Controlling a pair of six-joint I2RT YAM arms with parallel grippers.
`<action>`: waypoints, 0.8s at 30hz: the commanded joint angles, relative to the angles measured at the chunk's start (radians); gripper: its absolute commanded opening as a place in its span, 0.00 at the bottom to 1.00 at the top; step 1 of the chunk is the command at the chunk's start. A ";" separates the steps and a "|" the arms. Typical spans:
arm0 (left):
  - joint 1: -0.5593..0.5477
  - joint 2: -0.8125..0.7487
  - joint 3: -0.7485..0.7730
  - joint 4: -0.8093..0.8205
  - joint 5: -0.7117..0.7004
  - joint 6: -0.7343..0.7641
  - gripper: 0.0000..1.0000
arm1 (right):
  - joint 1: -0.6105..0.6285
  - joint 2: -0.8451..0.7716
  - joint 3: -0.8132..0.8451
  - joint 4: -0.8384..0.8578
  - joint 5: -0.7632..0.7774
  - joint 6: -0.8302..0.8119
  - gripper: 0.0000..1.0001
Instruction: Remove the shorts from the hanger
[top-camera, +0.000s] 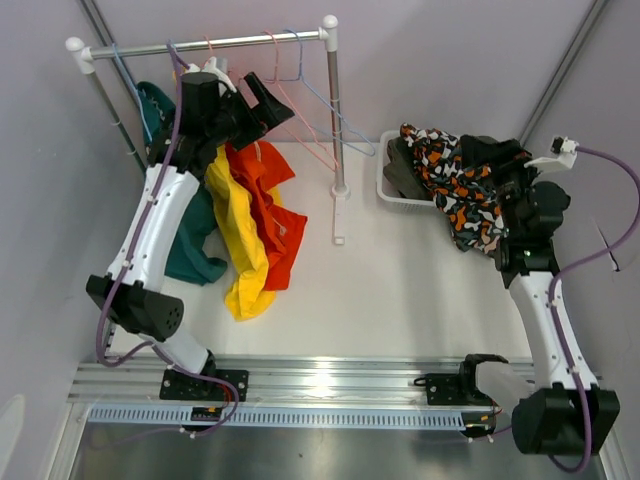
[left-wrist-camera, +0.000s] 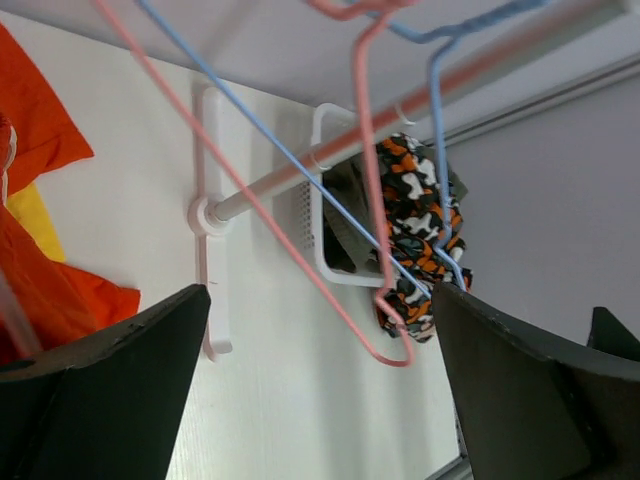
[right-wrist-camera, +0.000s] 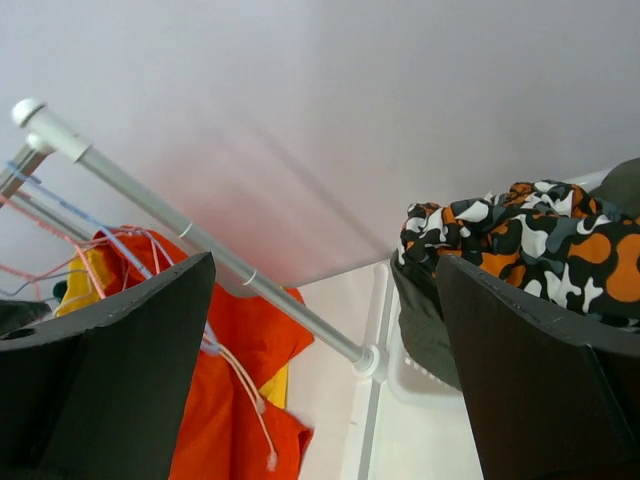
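**Both jaws gaping, nothing held**

My left gripper (top-camera: 268, 102) is hanging wide open just under the rail (top-camera: 230, 42). Its fingers (left-wrist-camera: 110, 380) are spreading far apart and touching nothing. In the left wrist view, bare pink and blue hangers (left-wrist-camera: 368, 150) are dangling from the rail beyond the gap, toward 12 o'clock. In the top view, the red-orange shorts (top-camera: 272, 205), the yellow shorts (top-camera: 240, 245) and the teal shorts (top-camera: 190, 245) are hanging from the rail's left part. They are trailing onto the table (top-camera: 400, 290) at 6 to 7 o'clock of that gripper, alongside my left arm.

My right gripper (top-camera: 472, 152) is also standing wide open, gripping nothing. The orange-black-white patterned shorts (top-camera: 460, 190) are lying close by at 2 o'clock in the right wrist view; I cannot tell whether cloth and finger are touching. These shorts are spilling over the white basket (top-camera: 405, 201), with the dark olive shorts (top-camera: 400, 170) lying inside. The basket is sitting at 3 o'clock of the rack's post (top-camera: 335, 110).
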 joint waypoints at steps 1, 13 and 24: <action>0.006 -0.122 0.022 -0.002 0.062 0.019 0.99 | 0.011 -0.116 -0.060 -0.077 0.008 -0.043 0.99; 0.008 -0.164 0.099 -0.108 -0.126 0.132 0.85 | 0.106 -0.243 -0.145 -0.140 0.005 -0.062 0.99; 0.008 -0.075 0.169 -0.136 -0.357 0.171 0.82 | 0.114 -0.282 -0.168 -0.181 0.002 -0.089 0.99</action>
